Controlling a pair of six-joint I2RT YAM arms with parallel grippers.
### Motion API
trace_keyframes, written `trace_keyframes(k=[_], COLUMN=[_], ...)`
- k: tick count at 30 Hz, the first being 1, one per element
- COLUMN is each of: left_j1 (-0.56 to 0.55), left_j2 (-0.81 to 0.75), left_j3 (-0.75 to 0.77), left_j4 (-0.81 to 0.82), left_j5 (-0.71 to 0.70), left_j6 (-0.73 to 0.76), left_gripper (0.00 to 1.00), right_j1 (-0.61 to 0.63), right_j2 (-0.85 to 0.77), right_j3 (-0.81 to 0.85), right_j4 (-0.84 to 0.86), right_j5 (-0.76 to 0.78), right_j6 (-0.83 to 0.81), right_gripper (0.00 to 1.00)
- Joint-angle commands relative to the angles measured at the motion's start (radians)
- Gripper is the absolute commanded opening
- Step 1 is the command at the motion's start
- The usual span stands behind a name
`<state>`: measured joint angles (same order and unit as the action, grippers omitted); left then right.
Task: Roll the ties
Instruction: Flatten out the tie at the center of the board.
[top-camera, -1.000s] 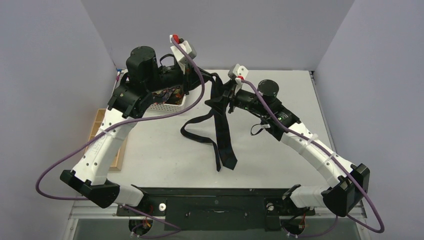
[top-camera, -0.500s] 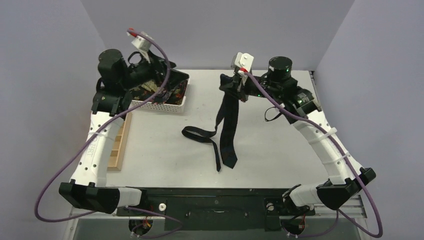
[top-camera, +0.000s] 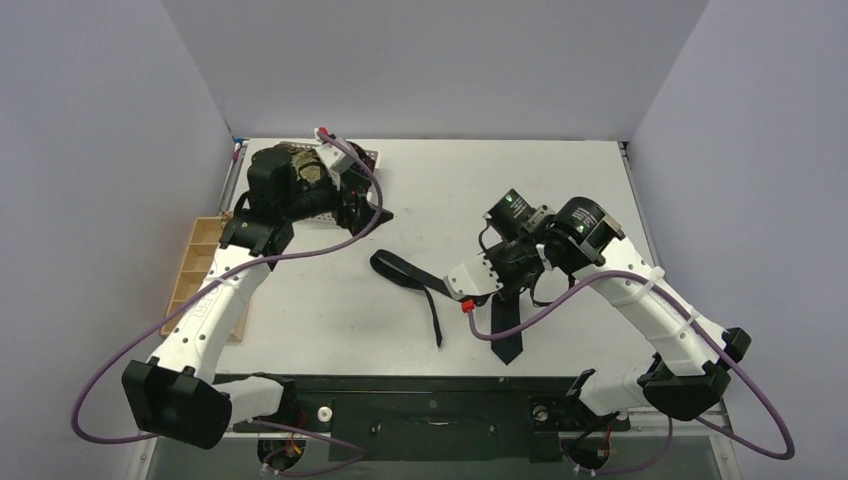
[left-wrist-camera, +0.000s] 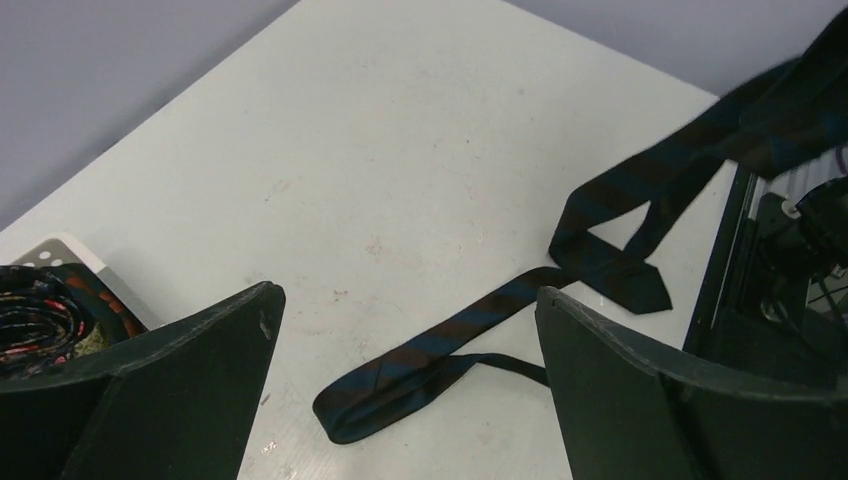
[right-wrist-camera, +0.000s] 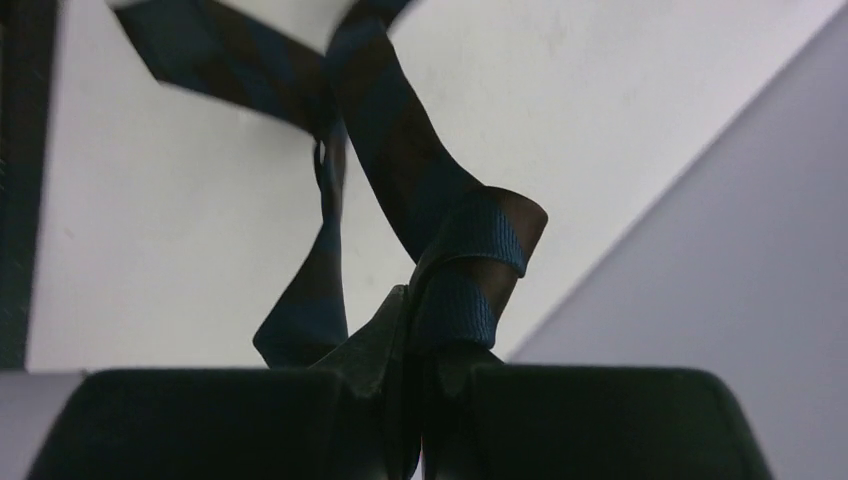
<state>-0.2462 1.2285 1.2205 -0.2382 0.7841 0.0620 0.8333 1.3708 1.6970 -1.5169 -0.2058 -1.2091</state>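
Observation:
A dark tie with blue and brown stripes (top-camera: 432, 300) lies partly on the table, a folded loop (left-wrist-camera: 400, 395) at its left and the wide pointed end (top-camera: 507, 345) near the front edge. My right gripper (top-camera: 512, 272) is shut on a fold of this tie (right-wrist-camera: 455, 240), with both strands hanging from the closed fingertips (right-wrist-camera: 415, 340). My left gripper (top-camera: 366, 212) stands wide open beside the basket, nothing between its fingers (left-wrist-camera: 405, 295); the tie's loop lies on the table below them. Patterned ties (left-wrist-camera: 40, 315) fill the basket.
The white lattice basket (top-camera: 368, 154) stands at the back left, mostly hidden by my left arm. A pale wooden compartment tray (top-camera: 197, 268) lies along the left table edge. The black base rail (top-camera: 430, 400) runs along the front.
The left gripper let go of the tie and swung over the basket, then down to its right. The right gripper shut on the tie and carried it from the back down toward the front.

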Motion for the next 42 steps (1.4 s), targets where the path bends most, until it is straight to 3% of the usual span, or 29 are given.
trace_keyframes(k=[1, 5, 7, 9, 11, 13, 15, 18, 20, 22, 23, 25, 27, 28, 30, 32, 35, 38, 42], left_j1=[-0.033, -0.027, -0.024, -0.016, -0.01, -0.006, 0.006, 0.058, 0.126, 0.199, 0.229, 0.253, 0.267, 0.268, 0.262, 0.255, 0.194, 0.128, 0.001], left_j2=[-0.001, 0.031, 0.033, 0.034, 0.029, 0.024, 0.025, 0.043, 0.057, 0.061, 0.059, 0.045, 0.023, 0.012, 0.011, 0.022, 0.036, 0.059, 0.076], left_j3=[-0.03, -0.039, -0.046, -0.046, -0.052, -0.064, -0.072, -0.052, -0.028, -0.01, -0.003, -0.001, -0.019, -0.035, -0.045, -0.039, -0.034, -0.031, -0.008], left_j4=[0.122, 0.143, 0.133, 0.113, 0.105, 0.123, 0.146, 0.148, 0.144, 0.141, 0.133, 0.114, 0.117, 0.13, 0.134, 0.127, 0.119, 0.1, 0.059], left_j5=[-0.108, -0.286, -0.337, -0.362, -0.352, -0.361, -0.378, -0.396, -0.38, -0.337, -0.316, -0.307, -0.299, -0.298, -0.273, -0.248, -0.156, -0.036, -0.053], left_j6=[0.069, 0.009, 0.002, 0.001, -0.013, -0.065, -0.128, -0.217, -0.285, -0.325, -0.323, -0.294, -0.271, -0.27, -0.265, -0.248, -0.163, -0.037, 0.117], left_gripper=[0.97, 0.97, 0.97, 0.97, 0.98, 0.98, 0.97, 0.97, 0.97, 0.97, 0.97, 0.97, 0.97, 0.97, 0.97, 0.98, 0.99, 0.99, 0.98], right_j1=[0.028, -0.011, -0.037, -0.054, -0.058, -0.064, -0.082, -0.048, 0.05, 0.198, 0.222, 0.214, 0.05, -0.107, -0.267, -0.324, -0.323, -0.313, -0.299], right_j2=[-0.035, -0.02, -0.029, -0.044, 0.004, 0.159, 0.325, 0.414, 0.345, 0.19, 0.079, -0.04, -0.087, -0.085, -0.03, 0.042, 0.049, -0.067, -0.189], right_j3=[-0.065, -0.18, -0.215, -0.188, -0.028, 0.396, 0.712, 0.895, 0.815, 0.532, 0.308, -0.007, -0.223, -0.257, -0.244, -0.097, -0.011, -0.142, -0.27], right_j4=[0.047, 0.293, 0.405, 0.405, 0.399, 0.32, 0.263, 0.325, 0.291, 0.221, 0.197, 0.156, 0.16, 0.175, 0.204, 0.177, 0.322, 0.541, 0.863], right_j5=[0.513, 0.929, 1.006, 0.957, 0.792, 0.694, 0.611, 0.5, 0.365, 0.259, 0.264, 0.373, 0.483, 0.544, 0.616, 0.601, 0.579, 0.507, 0.421], right_j6=[-0.126, -0.126, -0.198, -0.271, -0.222, -0.067, 0.061, 0.226, 0.262, 0.217, 0.167, 0.078, -0.066, -0.12, -0.216, -0.217, -0.202, -0.215, -0.186], right_gripper=[0.0, 0.0, 0.0, 0.0, 0.0, 0.0, 0.0, 0.0, 0.0, 0.0, 0.0, 0.0, 0.0, 0.0, 0.0, 0.0, 0.0, 0.0, 0.0])
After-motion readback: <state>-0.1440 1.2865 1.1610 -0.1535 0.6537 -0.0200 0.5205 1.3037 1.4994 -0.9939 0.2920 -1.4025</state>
